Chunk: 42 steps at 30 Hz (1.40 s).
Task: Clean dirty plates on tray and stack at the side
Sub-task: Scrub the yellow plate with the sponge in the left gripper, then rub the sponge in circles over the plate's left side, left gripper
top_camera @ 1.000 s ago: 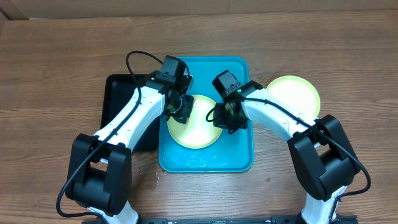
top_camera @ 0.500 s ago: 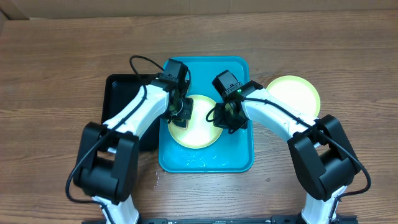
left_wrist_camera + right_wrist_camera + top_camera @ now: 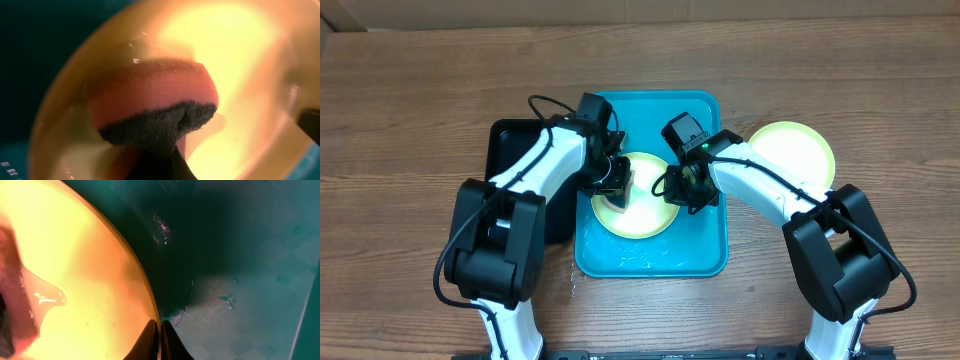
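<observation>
Left tool (image 3: 613, 181) clenched on a red sponge (image 3: 150, 105), pressed onto the yellow-green plate (image 3: 645, 215) lying in the turquoise tray (image 3: 650, 262). Right tool (image 3: 684, 190) pinches that plate's right rim. Second plate (image 3: 795, 150) rests on the tabletop (image 3: 420, 100), right of the tray.

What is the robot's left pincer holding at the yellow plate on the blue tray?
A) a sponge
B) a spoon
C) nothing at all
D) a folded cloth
A: the left wrist view shows a pink sponge with a dark scouring side, gripped by the left pincer against the yellow plate that lies in the blue tray.
</observation>
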### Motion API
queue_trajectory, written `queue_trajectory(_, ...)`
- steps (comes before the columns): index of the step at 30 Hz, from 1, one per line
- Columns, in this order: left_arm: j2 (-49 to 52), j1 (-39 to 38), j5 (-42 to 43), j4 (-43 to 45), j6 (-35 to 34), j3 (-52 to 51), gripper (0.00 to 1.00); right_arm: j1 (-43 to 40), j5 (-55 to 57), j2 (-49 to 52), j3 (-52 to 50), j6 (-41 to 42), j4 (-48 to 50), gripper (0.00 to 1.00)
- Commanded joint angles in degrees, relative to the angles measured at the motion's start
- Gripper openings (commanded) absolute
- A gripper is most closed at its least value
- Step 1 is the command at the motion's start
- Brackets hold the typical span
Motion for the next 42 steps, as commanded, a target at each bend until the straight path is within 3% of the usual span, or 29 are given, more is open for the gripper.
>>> queue_trajectory(1, 2.36, 1.99, 16.17, -3.28, 3.06, 4.17, 0.04, 0.87, 0.63, -1.29, -0.42, -0.46, 0.85, 0.04)
queue_trajectory(9, 2.14, 3.91, 16.55, -9.07, 6.05, 11.87, 0.04, 0.98, 0.63, -1.29, -0.42, -0.44, 0.87, 0.04)
queue_trajectory(16, 2.14, 3.74, 0.92, -10.08, 4.26, 11.80, 0.04, 0.98, 0.63, -1.29, -0.42, -0.46, 0.94, 0.04)
queue_trajectory(20, 2.14, 3.13, -3.45, -10.32, 3.85, 11.23, 0.04, 0.98, 0.63, -1.29, -0.42, -0.46, 0.96, 0.04)
queue_trajectory(29, 2.16, 0.44, -4.17, -5.99, 3.30, 6.84, 0.04, 0.98, 0.61, -1.29, -0.42, -0.46, 0.94, 0.04)
queue_trajectory(34, 2.16, 0.04, -9.42, -3.17, -0.70, 2.86, 0.04, 0.98, 0.63, -1.29, -0.42, -0.46, 0.96, 0.04)
queue_trajectory(42, 2.19, -0.57, -3.06, -1.42, 1.68, -0.52, 0.04, 0.98, 0.63, -1.29, -0.42, -0.44, 1.03, 0.04)
